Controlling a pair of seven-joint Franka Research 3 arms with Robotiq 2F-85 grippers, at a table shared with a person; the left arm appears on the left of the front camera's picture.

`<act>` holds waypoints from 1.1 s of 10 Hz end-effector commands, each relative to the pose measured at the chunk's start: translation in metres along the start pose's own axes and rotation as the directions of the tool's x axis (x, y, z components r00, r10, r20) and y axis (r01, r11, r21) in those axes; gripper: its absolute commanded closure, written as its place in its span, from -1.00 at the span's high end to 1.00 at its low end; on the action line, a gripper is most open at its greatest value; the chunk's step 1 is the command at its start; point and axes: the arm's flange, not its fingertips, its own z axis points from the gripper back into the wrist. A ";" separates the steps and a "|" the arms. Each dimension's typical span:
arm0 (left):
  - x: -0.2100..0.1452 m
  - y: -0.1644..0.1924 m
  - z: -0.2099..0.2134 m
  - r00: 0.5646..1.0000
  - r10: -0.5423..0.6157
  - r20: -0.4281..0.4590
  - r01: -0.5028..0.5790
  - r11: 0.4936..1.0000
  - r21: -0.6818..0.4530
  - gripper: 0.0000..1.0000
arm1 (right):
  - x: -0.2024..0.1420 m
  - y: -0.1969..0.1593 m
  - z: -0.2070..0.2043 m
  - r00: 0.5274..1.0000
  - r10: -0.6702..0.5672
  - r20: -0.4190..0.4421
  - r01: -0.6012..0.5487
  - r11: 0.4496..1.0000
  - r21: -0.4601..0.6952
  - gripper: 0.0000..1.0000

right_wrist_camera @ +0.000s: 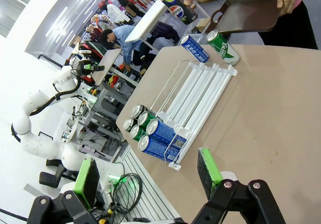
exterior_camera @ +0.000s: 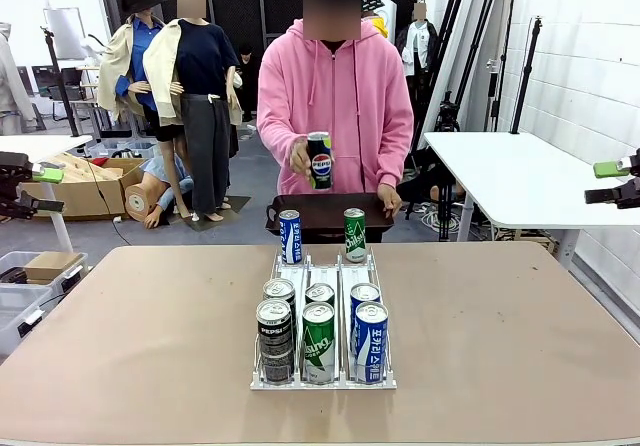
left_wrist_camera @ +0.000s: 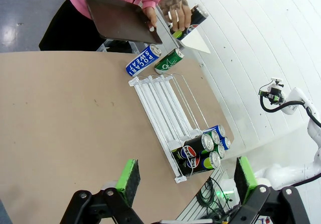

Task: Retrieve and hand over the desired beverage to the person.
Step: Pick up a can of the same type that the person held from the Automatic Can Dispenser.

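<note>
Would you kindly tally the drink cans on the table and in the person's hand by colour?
Black Pepsi drink cans: 3, one in the person's hand
Green drink cans: 3
Blue drink cans: 3
Total: 9 cans

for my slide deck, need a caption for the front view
Person holds a Pepsi can and a tray beyond a rack of cans.

Bright, even light falls from overhead. The flat tan tabletop [exterior_camera: 150,346] carries a soft sheen, with only faint, short shadows beside the white slotted can rack [exterior_camera: 322,381]. The silver can tops [exterior_camera: 273,312] catch small highlights. The front view is sharp. Both wrist views bow straight lines toward their edges, and the pale block wall [left_wrist_camera: 261,48] looks washed out.
</note>
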 end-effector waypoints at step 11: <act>-0.001 -0.003 0.002 1.000 0.009 0.000 -0.009 1.000 -0.005 1.00 | 0.000 -0.001 0.000 1.000 0.001 0.002 -0.001 1.000 0.008 1.00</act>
